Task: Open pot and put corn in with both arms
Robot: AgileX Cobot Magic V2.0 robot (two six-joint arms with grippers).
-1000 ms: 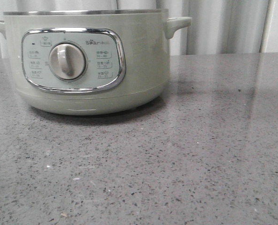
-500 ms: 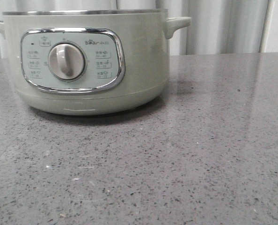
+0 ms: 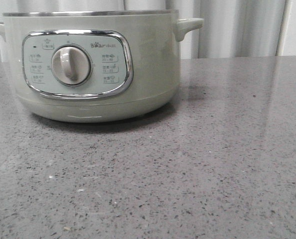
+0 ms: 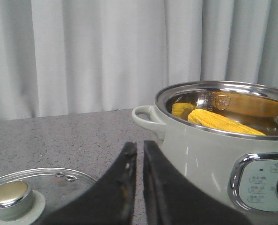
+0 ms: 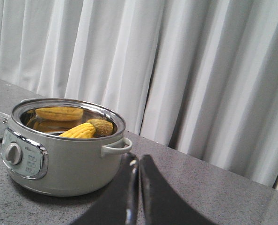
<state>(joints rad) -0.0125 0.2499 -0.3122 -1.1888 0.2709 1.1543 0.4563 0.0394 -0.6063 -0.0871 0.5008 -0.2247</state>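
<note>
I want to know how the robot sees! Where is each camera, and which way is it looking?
Front view: low at table height, facing the pot's dial side; no robot parts show.
Left wrist view: on the left arm, facing the pot, corn inside, glass lid lying on the table; left gripper jaws nearly shut.
Right wrist view: on the right arm, facing the pot's other side; right gripper jaws together.
All three views share the pot; both wrist views show the corn.

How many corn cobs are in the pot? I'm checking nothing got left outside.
1. The corn lies inside the open pot, leaning toward its wall; the other yellow shapes look like reflections in the steel. Nothing yellow shows on the table.
</note>
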